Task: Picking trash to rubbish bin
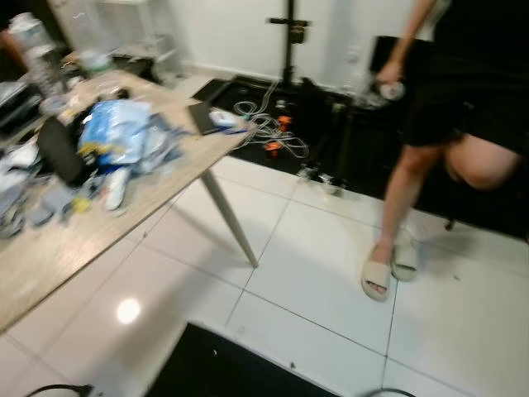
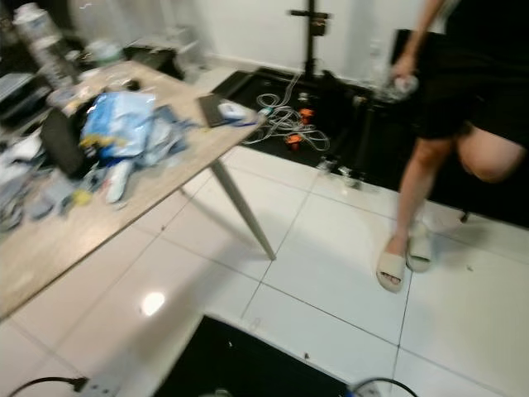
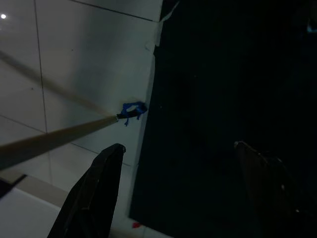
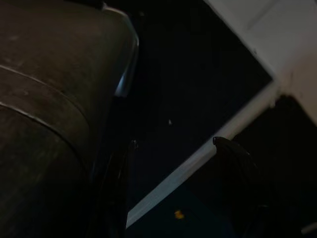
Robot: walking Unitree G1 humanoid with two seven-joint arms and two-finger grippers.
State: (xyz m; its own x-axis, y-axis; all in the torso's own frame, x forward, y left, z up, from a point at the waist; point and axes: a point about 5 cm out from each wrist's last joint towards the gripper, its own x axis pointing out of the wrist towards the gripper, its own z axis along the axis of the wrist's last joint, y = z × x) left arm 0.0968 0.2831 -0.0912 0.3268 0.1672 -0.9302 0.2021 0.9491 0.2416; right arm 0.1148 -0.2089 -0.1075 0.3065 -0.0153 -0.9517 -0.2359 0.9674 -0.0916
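From the head views, a wooden bench (image 1: 99,240) carried a heap of blue plastic trash (image 1: 120,132), while a person (image 1: 430,157) in sandals stood on the white tile floor (image 1: 314,273) well apart from it. At the left wrist, the left tool (image 3: 183,163) hung open and empty over a black mat (image 3: 223,99) beside a table leg (image 3: 54,139). At the right wrist, the right tool (image 4: 173,158) was likewise spread open, holding nothing, beside a dark rounded bin (image 4: 49,99).

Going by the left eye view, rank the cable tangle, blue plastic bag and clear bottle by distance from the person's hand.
From the person's hand:
1. Cable tangle, on the floor by the table corner.
2. Blue plastic bag, mid-table.
3. Clear bottle, at the table's left end.
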